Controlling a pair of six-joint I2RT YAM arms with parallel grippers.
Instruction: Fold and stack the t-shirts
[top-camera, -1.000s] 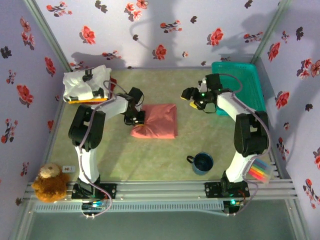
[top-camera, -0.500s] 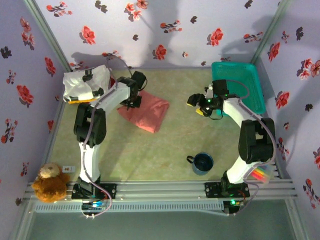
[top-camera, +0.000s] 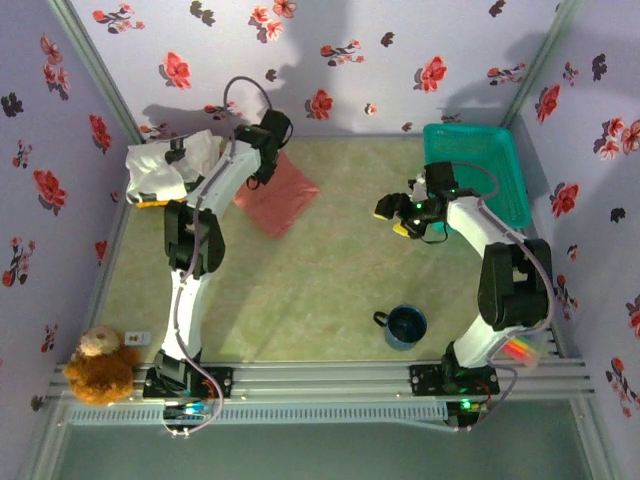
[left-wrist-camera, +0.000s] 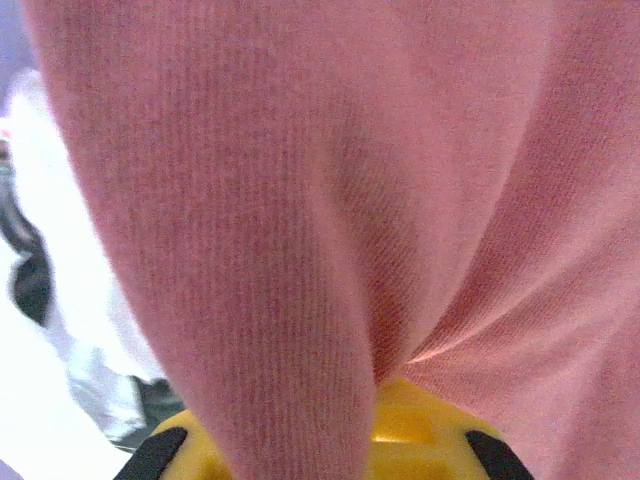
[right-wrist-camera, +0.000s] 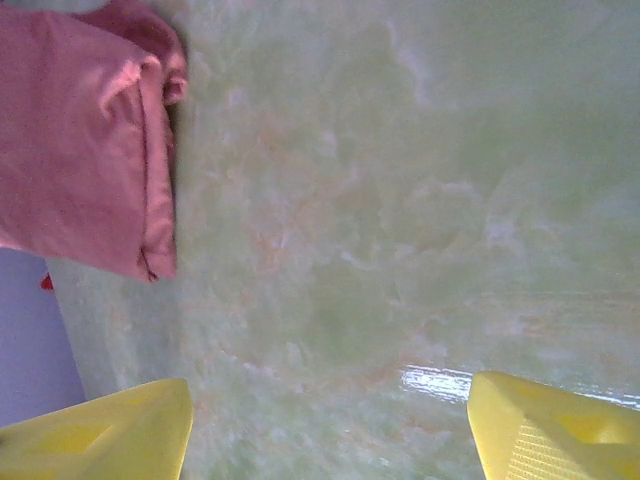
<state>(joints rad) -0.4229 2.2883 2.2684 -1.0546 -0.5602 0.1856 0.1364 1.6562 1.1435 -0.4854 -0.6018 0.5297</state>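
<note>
Far to the left of the left fingers (top-camera: 266, 172), and well toward the near edge, a brown teddy bear (top-camera: 98, 362) sits by the rail at the corner of the worktop (top-camera: 330, 290). Close on the left of those fingers, a white t-shirt (top-camera: 170, 165) with black marks lies bunched on top of a yellow t-shirt (top-camera: 150, 203), whose edge peeks out on the near side.

The left fingers are clenched on the salmon-pink t-shirt (top-camera: 282, 195), gripping it at its far corner. From there the folded shirt spreads rightward and toward the near side as a tilted diamond. Whether its lower part rests on the worktop I cannot tell. In the left wrist view the pink cloth (left-wrist-camera: 300, 200) drapes over the fingers (left-wrist-camera: 405, 435), a deep crease running down into the yellow plastic, and the white t-shirt (left-wrist-camera: 35, 380) shows to the left behind it.

The right fingers (top-camera: 398, 212) hang well apart from the pink shirt, to its right. They are released and spread wide with nothing between them. In the right wrist view the right fingers (right-wrist-camera: 330, 440) show as two yellow tips at the bottom corners, with bare green worktop (right-wrist-camera: 400, 200) between them. The pink shirt (right-wrist-camera: 85, 140) lies beyond the left tip at the upper left.

Just right of the right fingers stands a teal mesh basket (top-camera: 500, 150) in the far right corner. On the near side of those fingers a blue mug (top-camera: 405, 325) stands on the worktop, its handle pointing left. Further right, by the arm's base, is a clear box of coloured markers (top-camera: 520, 345).
</note>
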